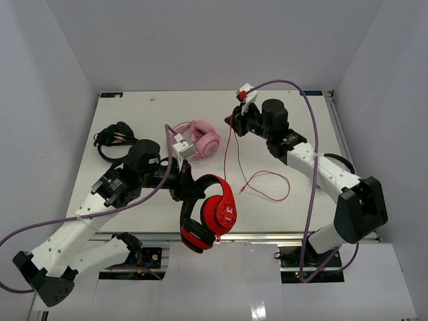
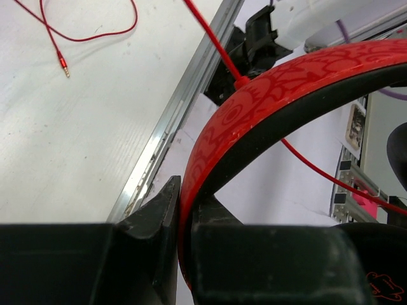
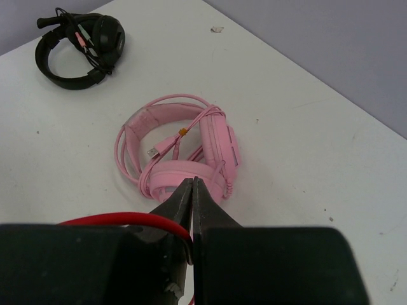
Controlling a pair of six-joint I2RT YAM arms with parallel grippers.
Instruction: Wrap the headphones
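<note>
The red headphones [image 1: 208, 212] hang in the air over the table's front edge. My left gripper [image 1: 189, 187] is shut on their headband; in the left wrist view the red band [image 2: 286, 82] runs between the shut fingers of the gripper [image 2: 186, 213]. The thin red cable [image 1: 226, 150] rises from the headphones to my right gripper [image 1: 231, 124], which is shut on it above the table's back middle. The right wrist view shows the cable [image 3: 127, 220] pinched in the gripper [image 3: 193, 185]. The rest of the cable loops loose on the table [image 1: 271, 175], with its plug [image 2: 63, 64] lying free.
Pink headphones [image 1: 197, 140] lie at the middle back, to the left of my right gripper [image 3: 184, 152]. Small black headphones [image 1: 114, 137] lie at the back left [image 3: 79, 51]. The table's metal front edge [image 1: 267, 234] runs below the red headphones.
</note>
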